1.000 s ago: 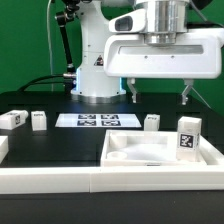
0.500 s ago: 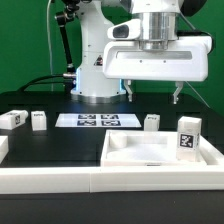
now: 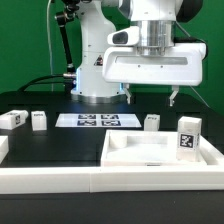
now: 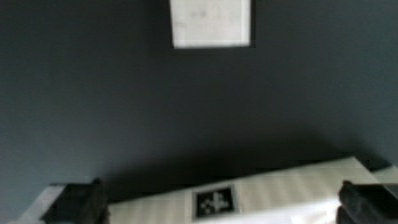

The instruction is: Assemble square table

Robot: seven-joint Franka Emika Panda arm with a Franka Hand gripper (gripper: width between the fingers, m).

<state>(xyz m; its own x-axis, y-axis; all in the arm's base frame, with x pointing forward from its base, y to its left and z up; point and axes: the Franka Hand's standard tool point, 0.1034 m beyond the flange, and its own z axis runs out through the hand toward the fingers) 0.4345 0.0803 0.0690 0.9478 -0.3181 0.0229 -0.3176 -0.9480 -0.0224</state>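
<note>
The gripper (image 3: 153, 96) is hanging high over the table (image 3: 60, 145). Its two fingers (image 3: 132, 95) are standing wide apart and are holding nothing. One second ago it was sitting higher and more to the exterior view's right. Now it is sliding down and toward the exterior view's left, and its right finger is no longer over the far right corner of the tabletop (image 3: 118, 150).

The tabletop is lying flat near the table's front edge, on the exterior view's right side. It is not moving. A long white rail (image 3: 60, 182) is running along the front edge, just before it.

The first leg (image 3: 14, 119) and the second leg (image 3: 38, 119) are sitting close together near the table's left edge in the exterior view. The third leg (image 3: 151, 121) is standing behind the tabletop, near the marker board (image 3: 96, 120). The fourth leg (image 3: 187, 137) is standing upright at the tabletop's near right corner, showing its tag. None of the legs are moving.

In the wrist view, the tabletop (image 4: 294, 190) and its edge tag (image 4: 217, 202) are showing between the two dark fingers (image 4: 75, 200). That picture is blurry.
</note>
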